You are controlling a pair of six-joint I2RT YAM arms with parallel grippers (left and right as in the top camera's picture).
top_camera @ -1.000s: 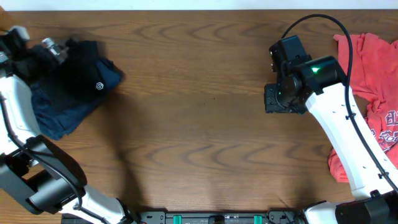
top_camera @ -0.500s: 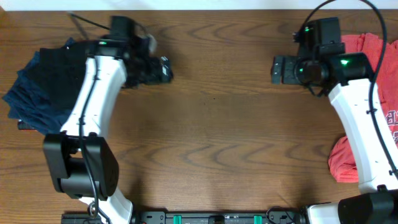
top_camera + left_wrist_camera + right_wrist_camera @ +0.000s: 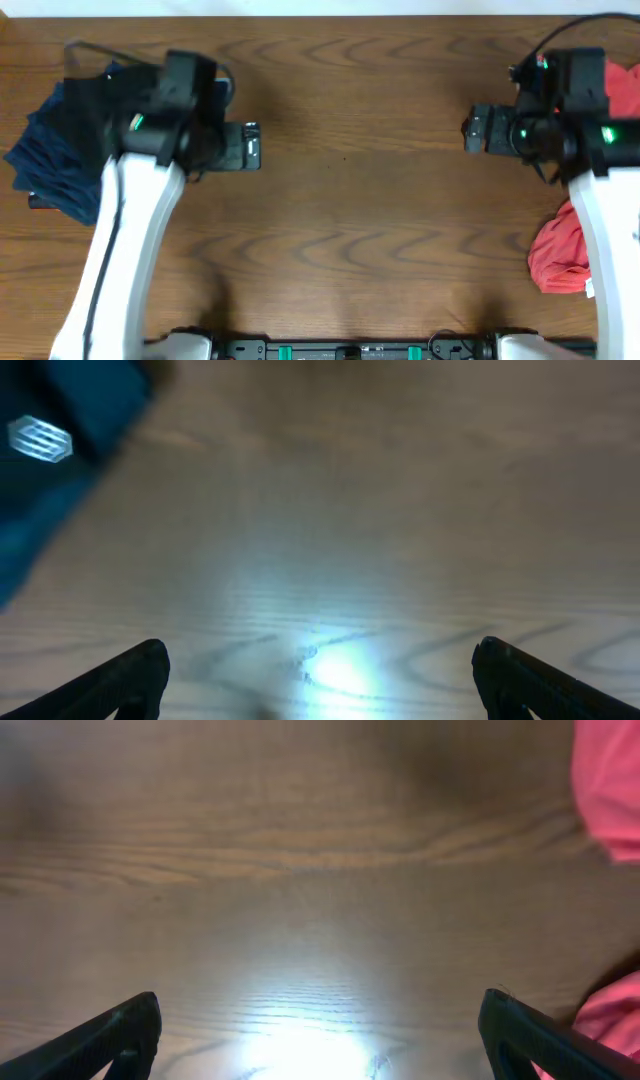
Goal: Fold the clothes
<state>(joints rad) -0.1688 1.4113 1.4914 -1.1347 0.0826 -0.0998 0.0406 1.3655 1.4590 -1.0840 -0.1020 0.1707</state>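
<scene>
The clothes lie in two heaps. A dark navy and black pile (image 3: 60,150) sits at the table's left end, and its blue edge with a small white logo (image 3: 40,438) shows in the top left corner of the left wrist view. A coral-red T-shirt (image 3: 558,255) lies at the right end, partly hidden under the right arm, and it also shows as the red cloth (image 3: 610,780). My left gripper (image 3: 252,148) hangs open over bare wood just right of the dark pile. My right gripper (image 3: 472,131) is open too, left of the red shirt. Neither holds anything.
The brown wooden table (image 3: 350,220) stretches between the two grippers. Both white arms reach in from the near edge, the left arm (image 3: 120,250) beside the dark pile and the right arm (image 3: 610,230) across the red shirt.
My left gripper has come away from the dark pile and moved right over bare table. The right gripper has shifted right, nearer the red shirt. The dark pile has not moved.
</scene>
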